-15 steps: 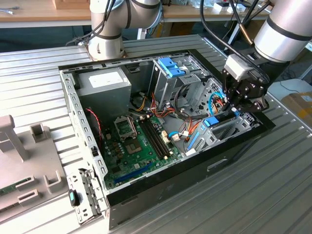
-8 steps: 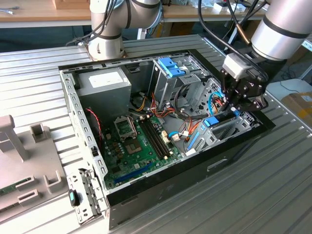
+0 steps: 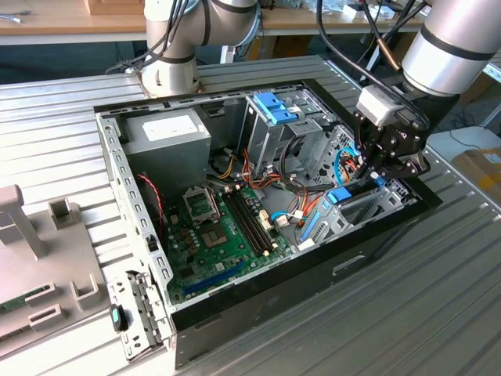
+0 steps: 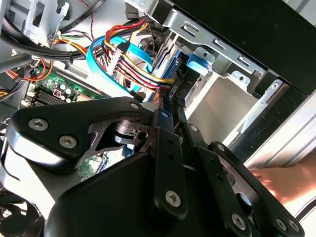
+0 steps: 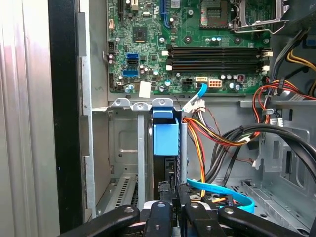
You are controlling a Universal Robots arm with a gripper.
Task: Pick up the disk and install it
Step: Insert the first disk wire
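the gripper (image 3: 374, 174) sits low in the open computer case (image 3: 117, 168), its fingers (image 5: 165, 217) clamped edge-on around the disk (image 5: 165, 143), which stands upright in the drive bay (image 5: 123, 148) at about 2 o'clock from the motherboard (image 3: 219, 235) in the exterior view. the cables (image 5: 207, 133) crowd just beside it, so a slightly skewed push could, i judge, snag them or jam the rails
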